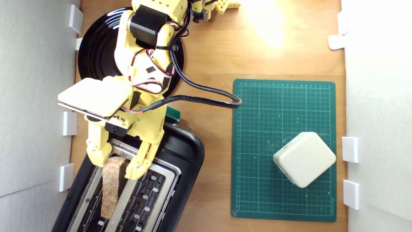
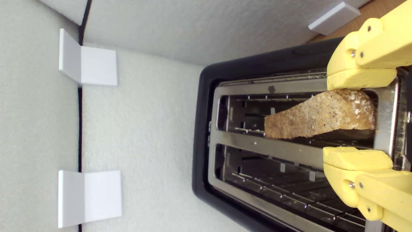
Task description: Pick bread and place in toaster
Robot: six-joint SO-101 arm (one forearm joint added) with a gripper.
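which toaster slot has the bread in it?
The slot nearer the exterior view's left: the bread stands in it between the open gripper fingers. The toaster has its other slot empty.

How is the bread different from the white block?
The bread is brown and rough; the white block is smooth and pale. The bread is a long thin wedge; the block is a rounded square. The bread stands on edge in a slot of the toaster, between the fingers of the open gripper; the block lies flat on the green mat. Neither is being gripped.
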